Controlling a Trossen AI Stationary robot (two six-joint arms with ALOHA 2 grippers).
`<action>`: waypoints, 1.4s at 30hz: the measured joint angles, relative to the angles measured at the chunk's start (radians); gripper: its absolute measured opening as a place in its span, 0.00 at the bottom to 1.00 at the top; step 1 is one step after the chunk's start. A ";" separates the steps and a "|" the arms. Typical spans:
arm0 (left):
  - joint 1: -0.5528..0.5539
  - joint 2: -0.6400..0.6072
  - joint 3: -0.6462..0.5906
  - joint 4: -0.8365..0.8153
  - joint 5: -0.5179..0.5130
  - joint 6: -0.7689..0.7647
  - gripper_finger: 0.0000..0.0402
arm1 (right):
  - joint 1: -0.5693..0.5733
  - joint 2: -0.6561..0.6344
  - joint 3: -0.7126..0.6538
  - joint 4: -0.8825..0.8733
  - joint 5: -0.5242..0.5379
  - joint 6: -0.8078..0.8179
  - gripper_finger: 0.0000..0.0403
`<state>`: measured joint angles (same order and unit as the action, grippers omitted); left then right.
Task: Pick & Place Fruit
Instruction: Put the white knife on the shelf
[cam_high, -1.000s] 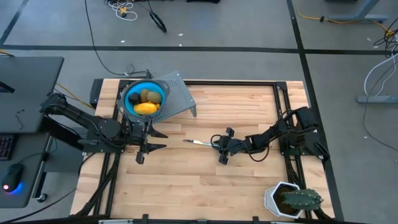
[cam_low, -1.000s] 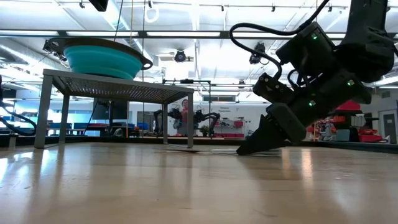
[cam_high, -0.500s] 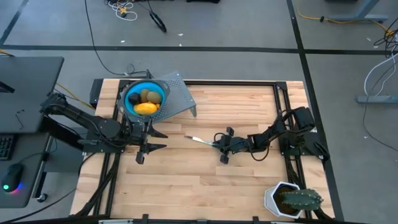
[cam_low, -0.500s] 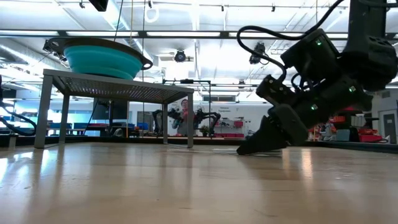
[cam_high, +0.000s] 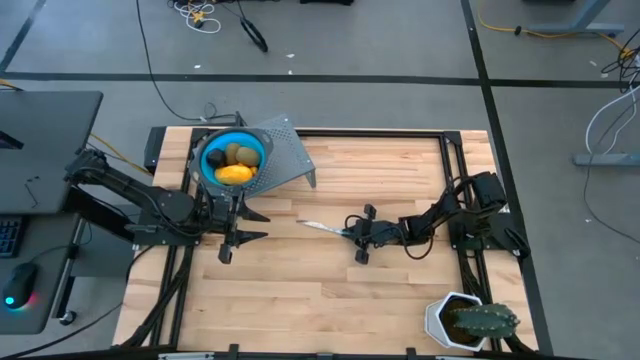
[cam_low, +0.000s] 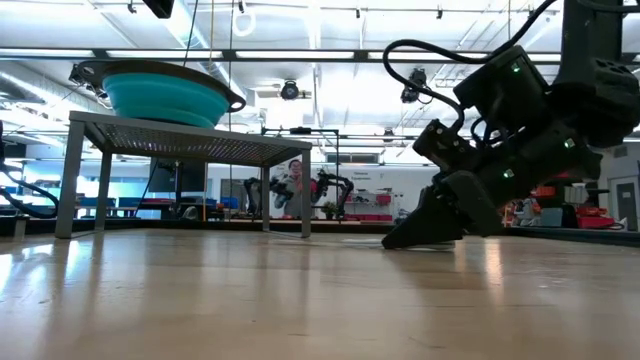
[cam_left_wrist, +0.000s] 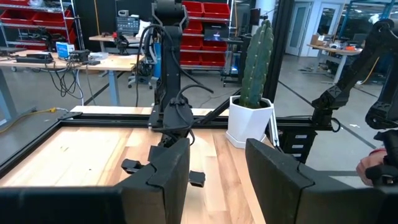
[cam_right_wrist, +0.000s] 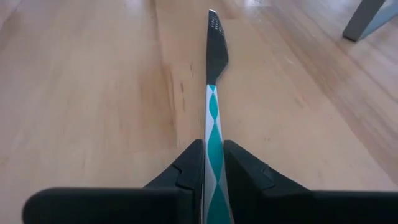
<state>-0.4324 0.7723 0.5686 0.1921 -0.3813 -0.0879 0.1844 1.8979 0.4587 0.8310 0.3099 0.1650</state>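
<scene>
A teal bowl (cam_high: 233, 160) stands on a grey perforated stand (cam_high: 285, 155) at the far left. It holds the fruit: a yellow oblong (cam_high: 235, 174), two olive-brown ovals (cam_high: 239, 153) and a black ball (cam_high: 215, 157). The tiny orange-red balls do not show. My right gripper (cam_high: 352, 232) is low at the table's middle, shut on a thin stick (cam_high: 320, 227) with a teal-and-white handle. My left gripper (cam_high: 243, 235) is open and empty just near of the stand. My right gripper pinches the stick's teal-and-white handle (cam_right_wrist: 212, 134) between its two fingers (cam_right_wrist: 189, 167). The fingers come slanting down from the table's right and lie along the stick. The stick points toward the table's left, and its dark blade end (cam_right_wrist: 215, 43) lies on or just above the wood.
A spiky green plant in a white pot (cam_high: 465, 321) stands at the near right corner and also shows in the left wrist view (cam_left_wrist: 252, 118). The stand's legs (cam_low: 70, 180) rise from the table at the far left. Bare wood lies across the middle and near side.
My right arm's wrist has drawn a little toward the table's right edge, while its fingertips stay low at the table, shut on the stick. The stick's free end has shifted slightly toward the far edge.
</scene>
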 joint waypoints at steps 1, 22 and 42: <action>0.000 0.000 0.000 0.000 0.000 0.000 0.41 | 0.001 -0.007 0.000 -0.005 -0.005 -0.007 0.14; 0.000 0.000 0.000 -0.001 0.000 0.002 0.41 | 0.062 -0.382 -0.001 -0.269 -0.029 -0.065 0.14; 0.000 0.000 0.000 0.001 0.000 -0.002 0.41 | 0.098 -0.559 0.099 -0.241 0.160 0.128 0.14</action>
<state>-0.4324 0.7723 0.5686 0.1932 -0.3813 -0.0895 0.2826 1.3391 0.5577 0.5904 0.4696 0.2935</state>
